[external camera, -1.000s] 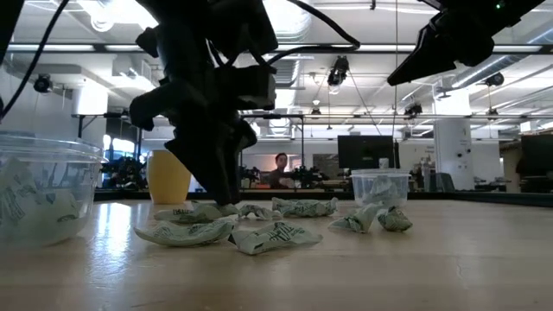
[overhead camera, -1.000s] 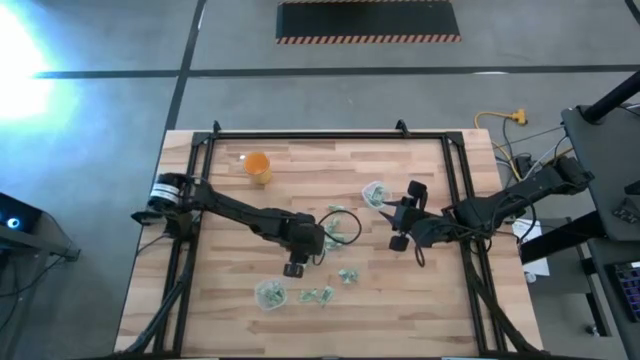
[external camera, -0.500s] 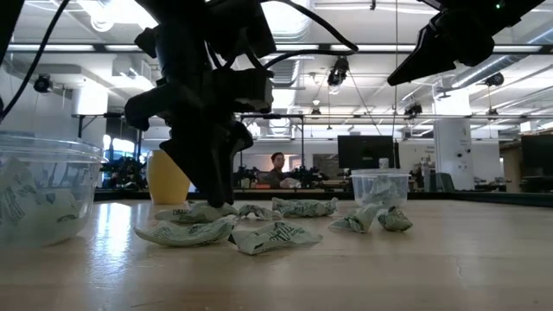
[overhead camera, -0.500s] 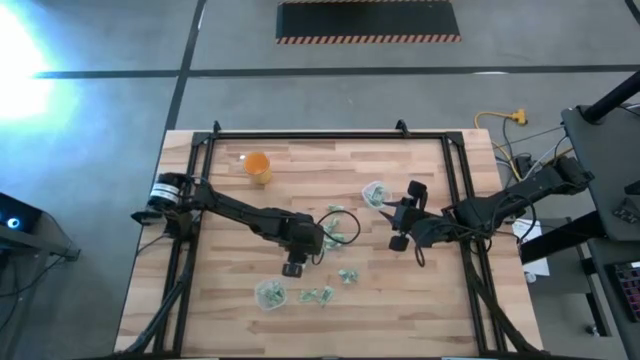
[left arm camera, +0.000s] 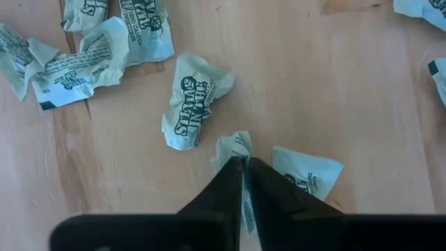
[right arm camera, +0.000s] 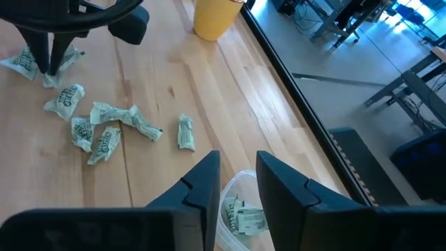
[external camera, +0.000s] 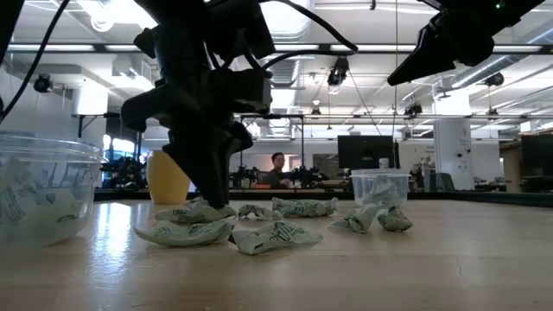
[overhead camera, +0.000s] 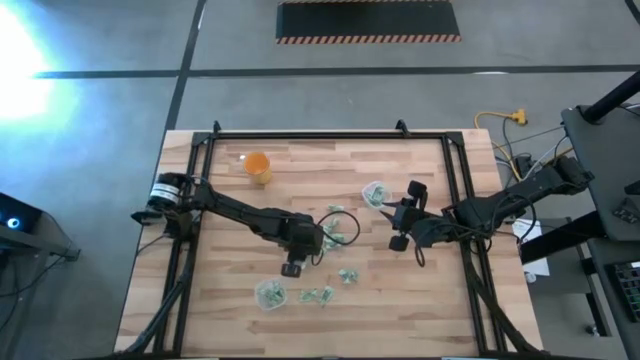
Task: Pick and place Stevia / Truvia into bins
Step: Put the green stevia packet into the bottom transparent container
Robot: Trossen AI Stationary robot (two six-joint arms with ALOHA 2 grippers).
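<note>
- Since a moment ago the left claw (left arm camera: 244, 167) has closed, now pinching a sachet (left arm camera: 235, 148) on the worktop (overhead camera: 300, 170).
- The right wrist view shows the open right claw (right arm camera: 234, 167) above a clear cup (right arm camera: 240, 209).

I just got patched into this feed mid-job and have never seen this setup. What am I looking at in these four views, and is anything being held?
Two dark robot arms work at a wooden table. One camera looks straight down, one sits at table level, one rides on each wrist. Small sachets lie scattered mid-table, with two clear cups and an orange cup. The left gripper is down at the table, shut on a sachet. The right gripper hangs open over the farther clear cup, which already has sachets inside.
</note>
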